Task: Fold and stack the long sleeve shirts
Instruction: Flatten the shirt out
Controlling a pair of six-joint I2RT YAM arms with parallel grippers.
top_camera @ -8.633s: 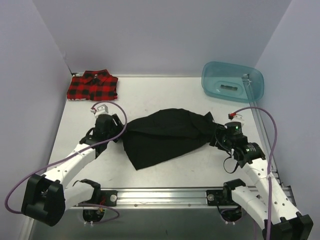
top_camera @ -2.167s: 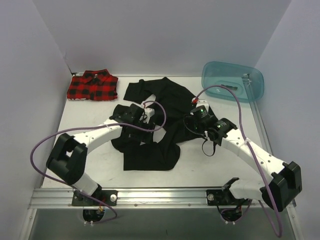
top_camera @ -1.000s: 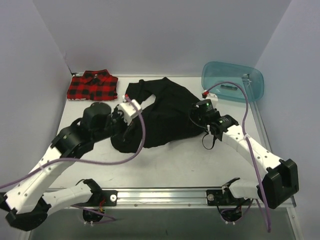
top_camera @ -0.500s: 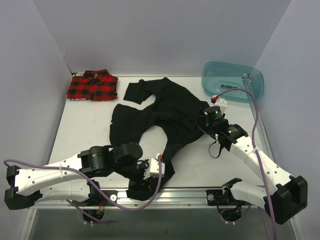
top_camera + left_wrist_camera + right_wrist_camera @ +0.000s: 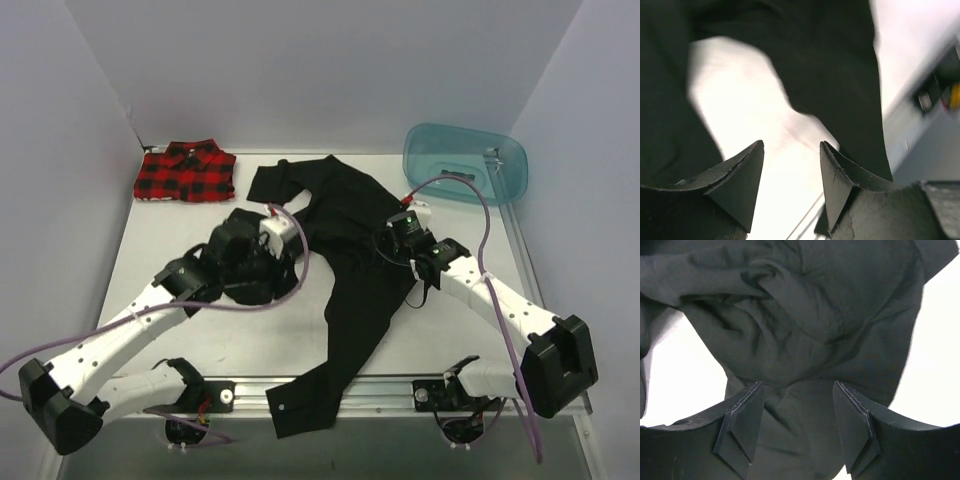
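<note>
The black shirt (image 5: 345, 225) lies spread from the back middle of the table, and one long part trails forward and hangs over the front rail. It also shows in the left wrist view (image 5: 835, 75) and fills the right wrist view (image 5: 805, 305). The red-and-black plaid shirt (image 5: 186, 172) lies folded at the back left. My left gripper (image 5: 285, 252) (image 5: 791, 145) is open and empty, raised by the black shirt's left edge. My right gripper (image 5: 396, 240) (image 5: 798, 384) is open just over the shirt's right side, with creased cloth below its fingers.
A translucent teal tub (image 5: 465, 160) stands at the back right corner. The metal front rail (image 5: 400, 385) runs along the near edge, with the black cloth draped across it. Grey walls close in the left, back and right sides.
My left arm has swung from the front edge back to the table's middle left, with its gripper empty. A long part of the black shirt now hangs over the front rail. My right gripper shifted slightly left.
</note>
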